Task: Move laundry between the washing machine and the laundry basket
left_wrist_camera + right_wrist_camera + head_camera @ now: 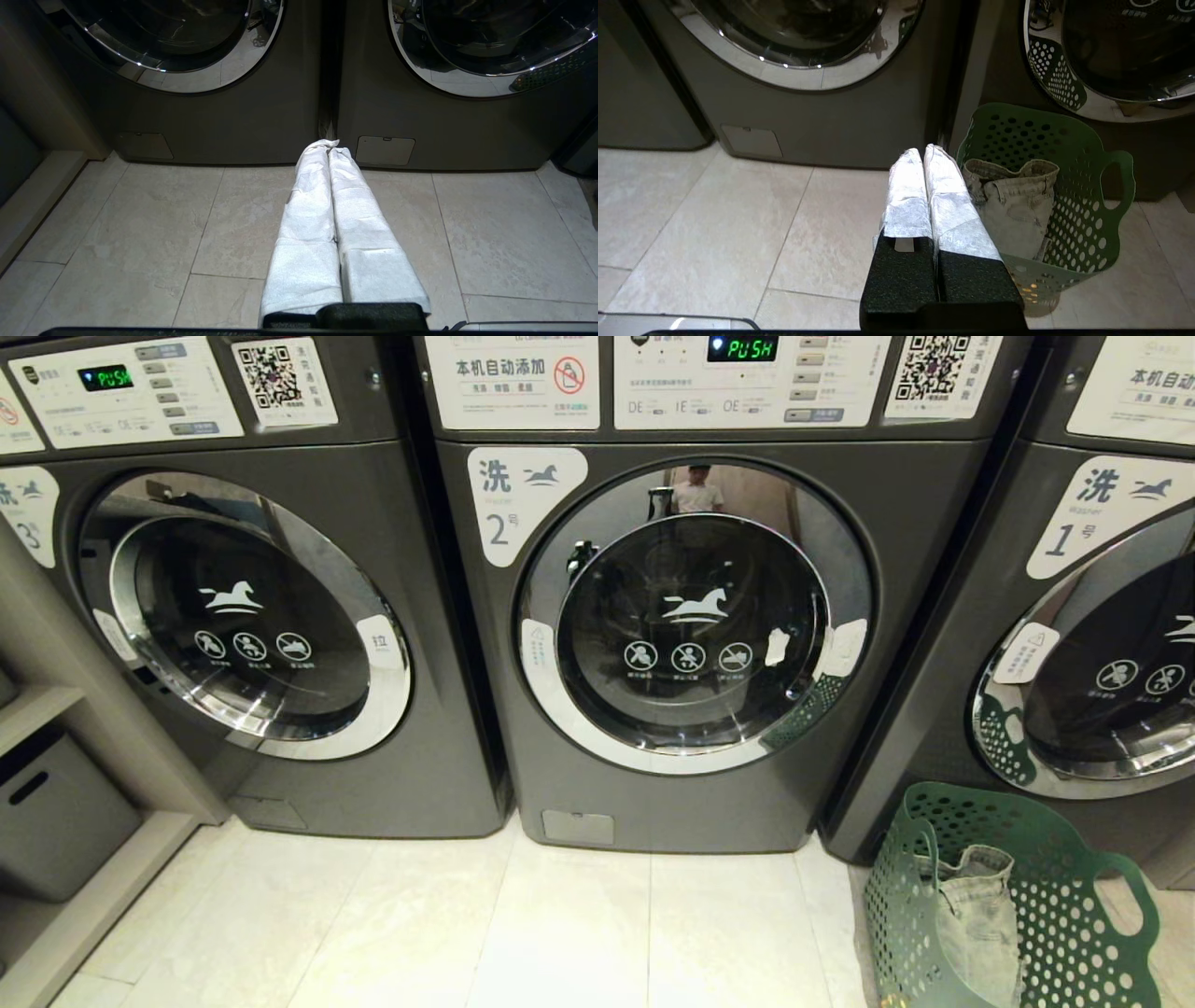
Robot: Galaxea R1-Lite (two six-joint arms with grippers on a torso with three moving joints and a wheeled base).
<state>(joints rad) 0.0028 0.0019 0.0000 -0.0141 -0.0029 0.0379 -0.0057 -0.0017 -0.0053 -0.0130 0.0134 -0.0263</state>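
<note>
Standing in a row on the pale tiled floor [373, 924], three dark grey front-loaders face the robot. Machine 3 [280, 616] is leftmost. The left end effector [329, 144], fingers pressed together and empty, hangs low before the gap between machines 3 and 2. The washing machine [695, 616] labelled 2 has its door closed. The right end effector [923, 153], likewise closed and empty, hangs beside the laundry basket [1074, 915], which holds a pale denim garment [980, 919] below machine 1 [1092, 644].

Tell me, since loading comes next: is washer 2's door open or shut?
Shut: the washing machine door's chrome ring sits flush against the front panel, with no gap.
</note>
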